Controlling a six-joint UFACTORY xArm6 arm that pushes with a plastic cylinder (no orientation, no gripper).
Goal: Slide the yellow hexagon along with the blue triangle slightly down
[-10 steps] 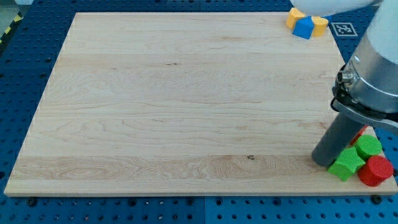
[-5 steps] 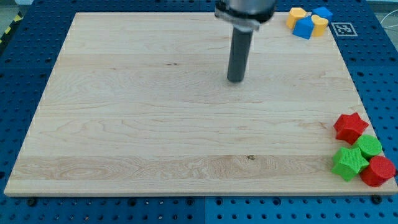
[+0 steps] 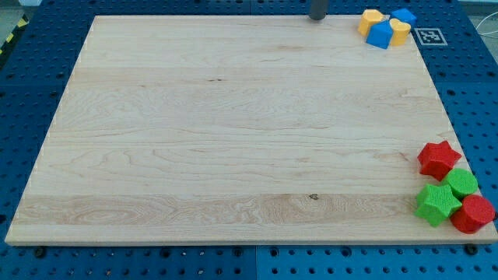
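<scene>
No jaws on this arm, so nothing clenched or released: only a dark rod ending in my tip (image 3: 317, 18), seen at the view's top edge, just at the far rim of the table (image 3: 233, 140). Holding nothing, touching no block. Standing to the view's left of the top-right cluster, apart from it with bare wood between.

In that cluster at the view's top right corner: yellow hexagon (image 3: 370, 19) on the left, pressed against the blue triangle (image 3: 380, 34), which sits lowest of the group. Behind them a second blue block (image 3: 404, 15), shape hard to make out, and a second yellow block (image 3: 400, 30), rounded, on the triangle's right side. All four packed together, touching or nearly so, at the table's far right corner.

At the view's bottom right, a second cluster, well apart from the tip: red star (image 3: 439, 159) uppermost, green round block (image 3: 463, 183) just below and right of it, green star (image 3: 437, 203) below that, red block (image 3: 473, 214) at the corner, edging toward the table's rim.

No containers in view; only the wooden table on a blue pegboard (image 3: 31, 101), with a printed marker tag (image 3: 429, 35) beside the top-right corner.
</scene>
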